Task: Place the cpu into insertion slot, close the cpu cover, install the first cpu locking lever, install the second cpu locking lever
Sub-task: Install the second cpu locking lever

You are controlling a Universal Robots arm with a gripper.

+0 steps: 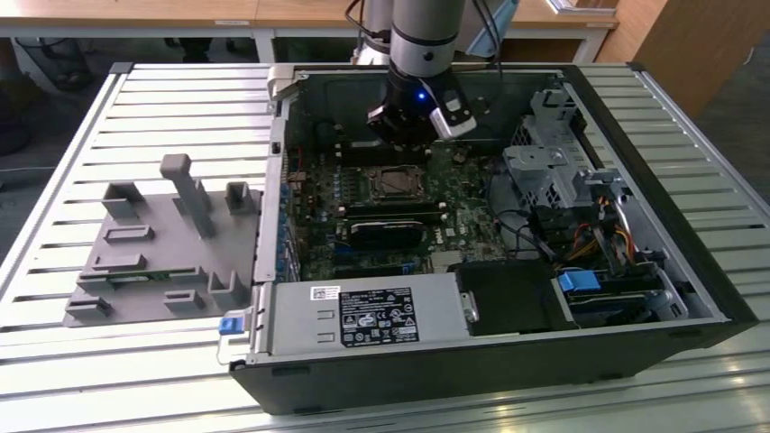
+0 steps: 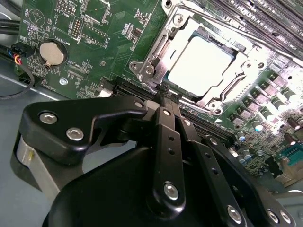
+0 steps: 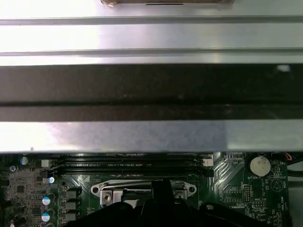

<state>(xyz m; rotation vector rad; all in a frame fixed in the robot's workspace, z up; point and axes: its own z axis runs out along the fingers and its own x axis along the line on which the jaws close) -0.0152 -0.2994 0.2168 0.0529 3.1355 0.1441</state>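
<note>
The cpu (image 2: 201, 66) lies flat in the insertion slot (image 1: 395, 183) on the green motherboard, its silver face showing. The cpu cover (image 2: 158, 47), a silver frame, lies down around it with the chip in its window. My gripper (image 2: 165, 97) is shut, its black fingers (image 2: 163, 137) pressed together with nothing seen between them. The tips sit at the socket's edge, beside a metal tab at the cover's corner (image 2: 147, 71). In the exterior view the gripper (image 1: 409, 144) hangs just behind the socket inside the open computer case. The first wrist view shows the gripper (image 3: 161, 201) against the socket's frame (image 3: 142, 189).
Long black memory slots (image 3: 128, 163) run beside the socket. A coin battery (image 2: 51, 52) sits on the board. The case's walls (image 1: 279, 135) surround the board, with a drive cage (image 1: 547, 167) and cables at the exterior view's right. A grey fixture (image 1: 169, 244) stands outside the case.
</note>
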